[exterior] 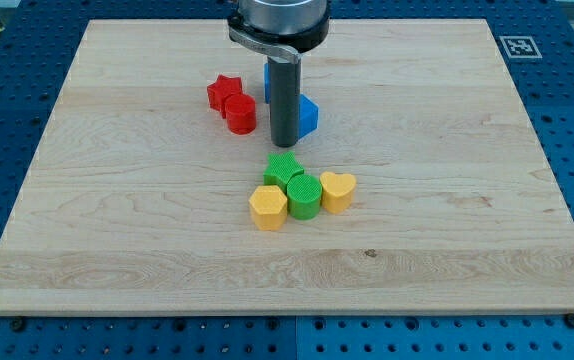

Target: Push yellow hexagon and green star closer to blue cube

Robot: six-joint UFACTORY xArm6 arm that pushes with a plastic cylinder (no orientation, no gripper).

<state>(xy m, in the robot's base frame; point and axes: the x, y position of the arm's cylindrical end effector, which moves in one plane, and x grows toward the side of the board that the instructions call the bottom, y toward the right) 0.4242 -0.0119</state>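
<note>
The yellow hexagon (268, 207) lies just below the board's middle. The green star (284, 169) sits just above it and to its right, touching a green cylinder (305, 197). A blue cube (308, 115) stands above them, partly hidden behind my rod. My tip (285, 146) rests on the board just to the left of the blue cube and directly above the green star, a small gap away from the star.
A yellow heart (338, 190) lies to the right of the green cylinder. A red star (224, 91) and a red cylinder (240, 114) sit to the left of my rod. Another blue block (266, 84) shows partly behind the rod. The wooden board (117, 250) ends at a blue perforated table.
</note>
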